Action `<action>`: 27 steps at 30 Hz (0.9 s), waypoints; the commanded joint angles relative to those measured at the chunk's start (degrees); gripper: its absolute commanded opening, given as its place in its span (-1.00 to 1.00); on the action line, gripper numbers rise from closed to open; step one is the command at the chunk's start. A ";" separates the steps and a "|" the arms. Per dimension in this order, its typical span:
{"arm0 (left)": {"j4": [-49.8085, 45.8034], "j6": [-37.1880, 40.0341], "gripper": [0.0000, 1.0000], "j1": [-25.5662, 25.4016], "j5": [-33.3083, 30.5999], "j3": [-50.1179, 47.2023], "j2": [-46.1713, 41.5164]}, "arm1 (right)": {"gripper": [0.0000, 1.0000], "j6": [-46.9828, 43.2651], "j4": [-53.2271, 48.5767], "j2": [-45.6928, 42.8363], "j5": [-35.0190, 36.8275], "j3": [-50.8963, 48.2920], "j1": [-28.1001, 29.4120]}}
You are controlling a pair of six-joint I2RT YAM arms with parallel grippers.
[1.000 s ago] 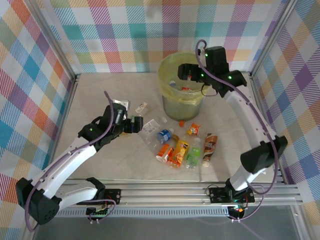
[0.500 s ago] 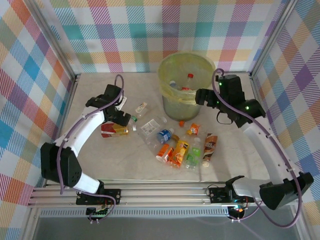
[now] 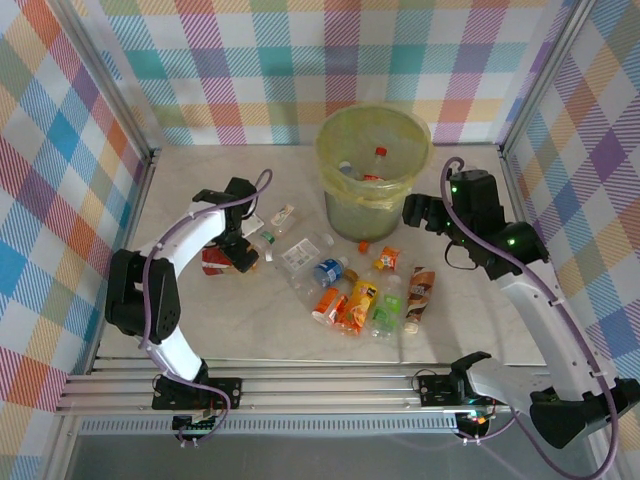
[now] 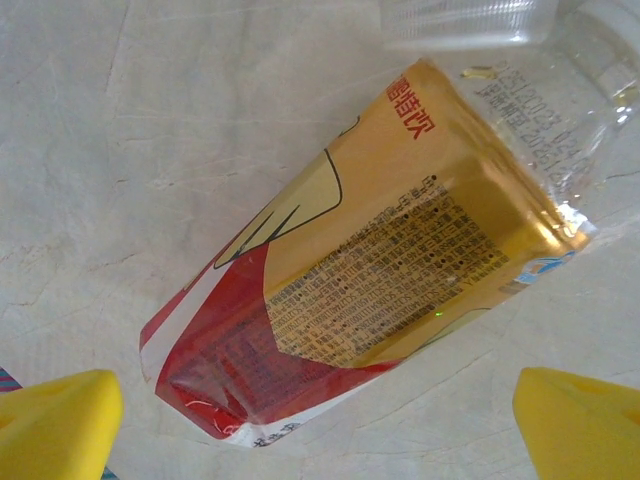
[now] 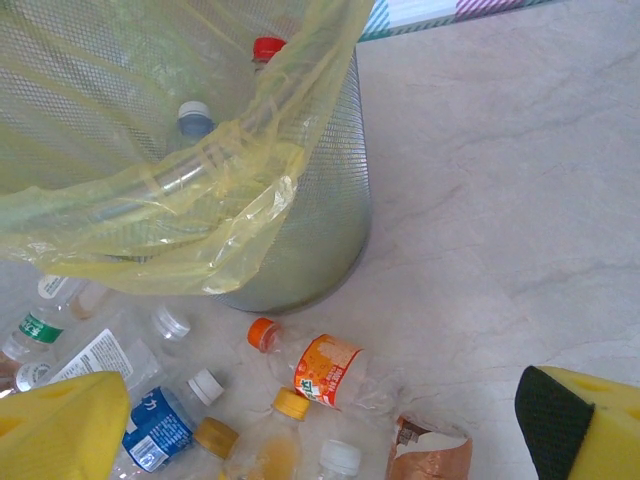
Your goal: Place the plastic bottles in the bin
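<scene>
I've got L hand (image 3: 240,252) spread wide over a red-gold bottle (image 4: 380,290) lying on the counter (image 3: 250,320), left of centre. R hand (image 3: 416,212) wide too, empty, just right of the bin (image 3: 365,215) at upper centre. Other bottles (image 3: 360,295) clustered mid-frame below the bin; a couple inside it.

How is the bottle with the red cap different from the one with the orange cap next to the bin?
The red-capped bottle is inside the bin; the orange-capped bottle lies on its side on the table, just outside it. The red-capped bottle is mostly hidden by the yellowish bag; the orange-capped bottle is in plain sight, with an orange label. Both are small bottles with bright caps.
</scene>
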 commanded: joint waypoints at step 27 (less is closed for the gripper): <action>-3.32 1.11 0.96 2.19 4.19 -1.75 9.60 | 1.00 0.62 1.36 -1.71 2.01 -3.43 0.24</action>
